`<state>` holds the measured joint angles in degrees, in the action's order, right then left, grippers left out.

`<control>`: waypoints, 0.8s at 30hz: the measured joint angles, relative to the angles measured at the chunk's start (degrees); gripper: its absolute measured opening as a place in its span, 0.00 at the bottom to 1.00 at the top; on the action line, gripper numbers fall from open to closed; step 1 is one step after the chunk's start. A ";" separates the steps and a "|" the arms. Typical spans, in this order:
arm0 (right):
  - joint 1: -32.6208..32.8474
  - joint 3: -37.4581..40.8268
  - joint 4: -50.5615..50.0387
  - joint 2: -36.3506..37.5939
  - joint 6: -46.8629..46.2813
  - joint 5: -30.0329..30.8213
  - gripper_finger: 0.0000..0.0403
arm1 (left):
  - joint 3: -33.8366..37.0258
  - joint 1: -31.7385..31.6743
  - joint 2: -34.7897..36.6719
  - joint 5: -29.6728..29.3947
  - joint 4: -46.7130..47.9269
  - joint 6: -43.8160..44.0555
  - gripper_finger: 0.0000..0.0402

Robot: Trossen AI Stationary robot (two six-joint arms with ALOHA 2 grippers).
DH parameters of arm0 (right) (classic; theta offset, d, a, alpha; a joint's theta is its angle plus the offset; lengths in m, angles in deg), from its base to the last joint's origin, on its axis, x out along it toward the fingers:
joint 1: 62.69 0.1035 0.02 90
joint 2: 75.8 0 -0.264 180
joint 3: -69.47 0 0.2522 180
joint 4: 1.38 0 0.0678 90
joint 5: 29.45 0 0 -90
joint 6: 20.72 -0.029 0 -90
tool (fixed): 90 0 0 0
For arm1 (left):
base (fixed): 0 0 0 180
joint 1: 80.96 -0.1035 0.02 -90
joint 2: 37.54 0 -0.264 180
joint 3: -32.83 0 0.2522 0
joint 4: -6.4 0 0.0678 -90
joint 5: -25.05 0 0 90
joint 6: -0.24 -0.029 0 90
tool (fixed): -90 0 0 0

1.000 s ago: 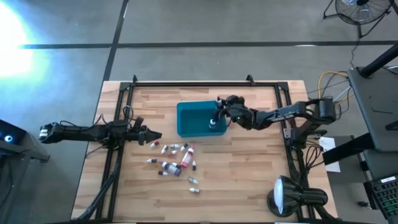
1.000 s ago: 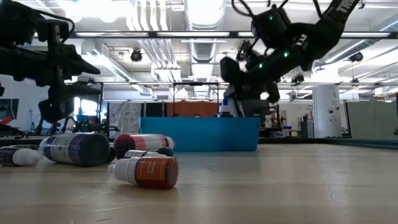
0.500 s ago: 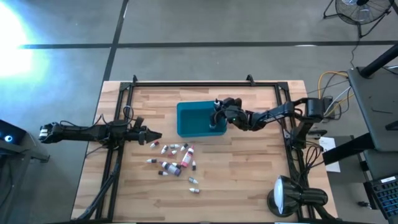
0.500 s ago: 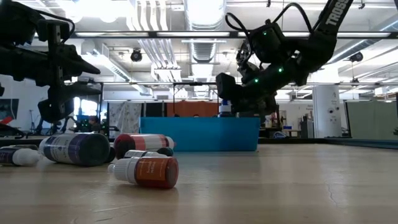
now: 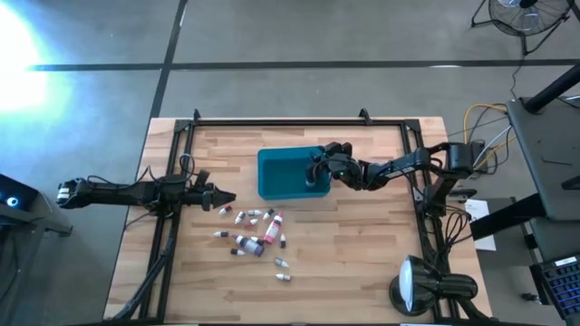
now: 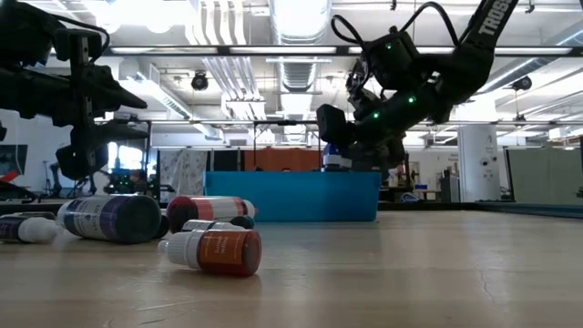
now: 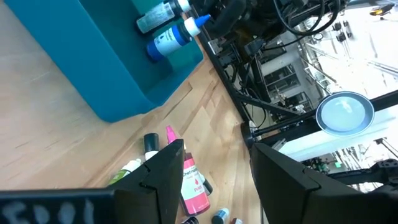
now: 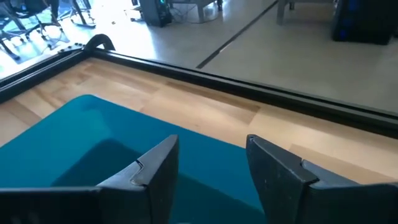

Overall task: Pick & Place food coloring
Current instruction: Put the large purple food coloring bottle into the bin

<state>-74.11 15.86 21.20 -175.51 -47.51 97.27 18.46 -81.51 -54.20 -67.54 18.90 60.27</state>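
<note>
Food coloring bottles [image 5: 256, 228] scattered just beside teal bin [image 5: 281, 172], apart from right gripper [image 5: 319, 166] over bin's edge, fingers spread, empty. Left gripper [image 5: 224, 199] near bottles, fingers apart.

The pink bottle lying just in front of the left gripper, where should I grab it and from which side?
Take the pink bottle across its wider labelled body, not the slim pointed cap: it lies on its side on the table, so the body gives the fingers the broadest surface. Come down from above with the left gripper, fingers straddling the body crosswise. Neighbouring bottles lie close, so the descent probably has little room.
</note>
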 joint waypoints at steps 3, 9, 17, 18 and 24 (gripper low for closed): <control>0.00 0.00 -0.02 0.30 -0.02 -1.69 0.45 | 0.00 0.00 0.00 -0.02 0.00 -0.02 0.40; 0.00 0.00 -0.09 2.52 0.11 -2.15 0.45 | 0.00 0.00 0.00 -0.04 0.00 -0.02 0.40; 0.94 -0.08 -2.49 12.43 4.69 -10.67 0.45 | 0.00 0.00 0.00 -2.79 -3.28 3.85 0.40; 1.43 -0.11 -4.82 13.60 4.58 -13.73 0.45 | 0.00 0.00 0.00 -3.66 -4.66 5.68 0.40; 5.73 -3.85 -30.15 18.19 -0.50 -19.98 0.45 | -1.84 0.30 -0.31 -0.79 -1.87 7.91 0.39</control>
<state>-68.37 12.00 -8.95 -157.31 -48.01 77.28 16.63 -81.21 -54.52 -68.33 17.04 68.18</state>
